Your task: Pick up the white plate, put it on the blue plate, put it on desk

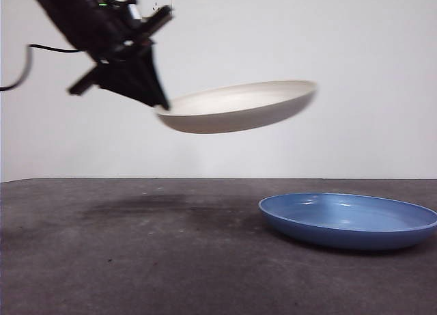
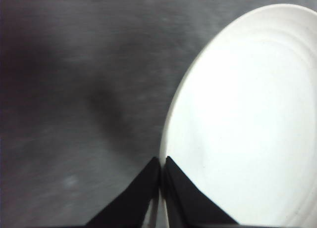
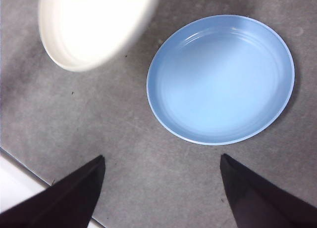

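Note:
The white plate (image 1: 239,106) hangs in the air well above the desk (image 1: 136,260), slightly tilted. My left gripper (image 1: 160,104) is shut on its left rim. In the left wrist view the two jaws pinch the rim of the white plate (image 2: 247,119) at my left gripper (image 2: 161,163). The blue plate (image 1: 348,219) lies flat on the desk at the right, lower than the white plate and to its right. From above, the blue plate (image 3: 220,79) and the blurred white plate (image 3: 94,25) both show, with my right gripper (image 3: 162,163) open high over the desk, holding nothing.
A pale wall (image 1: 307,42) stands behind the desk, with a black cable (image 1: 27,55) at the left. The desk's edge and a white strip (image 3: 15,183) show in the right wrist view.

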Controlling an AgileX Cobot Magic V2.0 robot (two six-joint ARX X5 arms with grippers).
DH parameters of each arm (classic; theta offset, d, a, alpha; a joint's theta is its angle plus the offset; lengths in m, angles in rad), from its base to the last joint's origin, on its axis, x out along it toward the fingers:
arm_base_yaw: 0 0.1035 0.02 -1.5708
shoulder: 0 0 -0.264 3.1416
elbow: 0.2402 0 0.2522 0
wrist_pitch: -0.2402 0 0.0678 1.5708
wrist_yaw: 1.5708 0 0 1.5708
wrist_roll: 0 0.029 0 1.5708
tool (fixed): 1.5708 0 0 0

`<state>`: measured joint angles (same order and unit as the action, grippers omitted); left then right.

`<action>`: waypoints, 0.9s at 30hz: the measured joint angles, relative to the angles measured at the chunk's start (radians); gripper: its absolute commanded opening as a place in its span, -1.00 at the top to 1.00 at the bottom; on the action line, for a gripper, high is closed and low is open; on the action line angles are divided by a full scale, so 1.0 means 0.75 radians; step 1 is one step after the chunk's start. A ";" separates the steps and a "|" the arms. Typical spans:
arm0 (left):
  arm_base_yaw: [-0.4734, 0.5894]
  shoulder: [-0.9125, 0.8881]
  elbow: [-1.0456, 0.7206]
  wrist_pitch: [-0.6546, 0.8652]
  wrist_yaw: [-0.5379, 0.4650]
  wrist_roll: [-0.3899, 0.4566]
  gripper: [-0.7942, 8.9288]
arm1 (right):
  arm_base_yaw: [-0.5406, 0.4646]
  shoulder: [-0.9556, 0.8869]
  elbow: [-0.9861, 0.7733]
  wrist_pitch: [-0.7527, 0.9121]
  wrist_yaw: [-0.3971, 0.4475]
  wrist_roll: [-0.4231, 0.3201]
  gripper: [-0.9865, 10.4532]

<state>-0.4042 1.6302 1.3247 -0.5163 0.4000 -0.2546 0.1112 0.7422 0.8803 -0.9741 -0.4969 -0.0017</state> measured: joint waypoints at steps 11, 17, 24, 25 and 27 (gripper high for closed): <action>-0.224 0.380 0.326 -0.047 -0.087 -0.063 0.81 | 0.000 -0.068 0.033 -0.015 0.060 0.024 0.18; -0.276 0.590 0.529 -0.136 -0.120 -0.064 0.81 | 0.000 -0.098 0.125 -0.065 0.105 0.024 0.18; -0.321 0.724 0.634 -0.208 -0.149 -0.063 0.81 | 0.000 -0.097 0.190 -0.083 0.110 0.024 0.18; -0.327 0.731 0.637 -0.206 -0.157 -0.063 0.81 | 0.000 -0.097 0.191 -0.084 0.110 0.024 0.18; -0.336 0.735 0.639 -0.211 -0.163 -0.063 0.81 | 0.000 -0.097 0.191 -0.090 0.110 0.024 0.18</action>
<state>-0.6563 2.1815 1.8038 -0.6743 0.2779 -0.3016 0.1112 0.6697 1.0233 -1.0412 -0.4145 0.0162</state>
